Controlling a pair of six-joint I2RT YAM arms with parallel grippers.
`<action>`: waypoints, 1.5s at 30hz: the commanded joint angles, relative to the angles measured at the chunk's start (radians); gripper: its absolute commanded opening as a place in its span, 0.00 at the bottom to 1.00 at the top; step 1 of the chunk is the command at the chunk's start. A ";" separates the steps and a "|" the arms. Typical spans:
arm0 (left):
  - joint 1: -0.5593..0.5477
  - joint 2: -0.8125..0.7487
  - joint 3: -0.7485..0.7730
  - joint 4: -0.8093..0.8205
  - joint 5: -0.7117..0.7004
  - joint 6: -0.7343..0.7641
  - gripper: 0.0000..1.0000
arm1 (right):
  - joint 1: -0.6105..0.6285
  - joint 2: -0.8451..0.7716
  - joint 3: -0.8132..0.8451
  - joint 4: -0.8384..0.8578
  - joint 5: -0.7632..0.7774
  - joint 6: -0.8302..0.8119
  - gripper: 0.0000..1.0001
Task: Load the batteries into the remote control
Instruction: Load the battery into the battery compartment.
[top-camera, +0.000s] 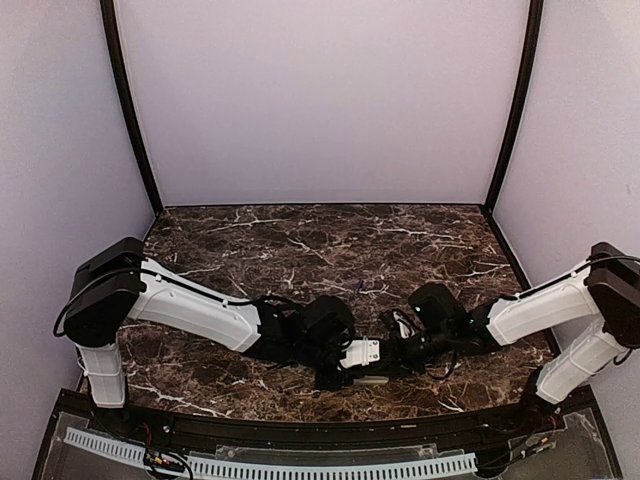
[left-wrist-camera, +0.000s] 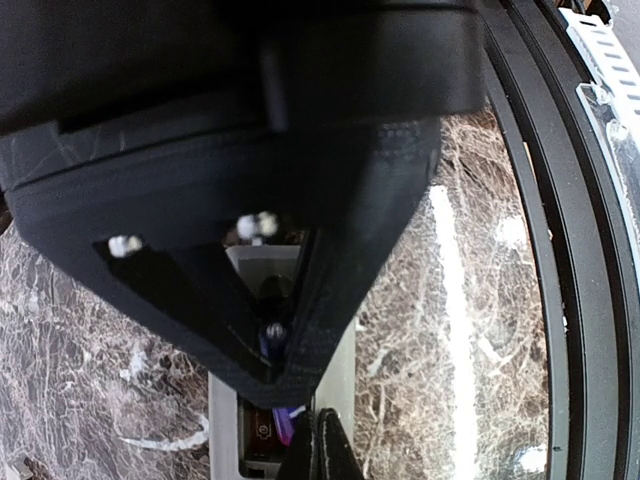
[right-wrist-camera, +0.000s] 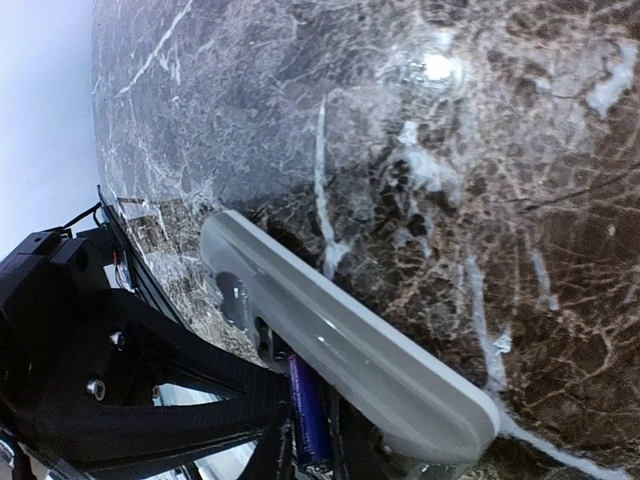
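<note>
You're mid-load: slim blue-purple battery (right-wrist-camera: 308, 410) at grey-beige oblong remote (right-wrist-camera: 340, 340) bay, unseated; second unseen. Left hand (top-camera: 350, 362), right hand (top-camera: 398, 348) grip: can't tell.

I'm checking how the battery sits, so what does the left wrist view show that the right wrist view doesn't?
Only the left wrist view looks down into the open battery compartment of the remote control and shows the black edge rail. Only the right wrist view shows the remote edge-on and a pale enclosure wall. Both show a blue-purple battery at the remote and the marble table.
</note>
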 joint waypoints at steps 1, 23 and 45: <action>-0.004 0.020 -0.018 -0.083 0.013 0.024 0.00 | 0.012 -0.031 0.019 -0.075 0.045 -0.017 0.15; -0.004 0.012 -0.027 -0.076 0.006 0.022 0.00 | 0.012 -0.104 0.053 -0.216 0.083 -0.043 0.11; 0.005 -0.064 0.069 -0.127 0.044 0.007 0.15 | 0.012 -0.014 0.057 -0.150 0.070 -0.048 0.05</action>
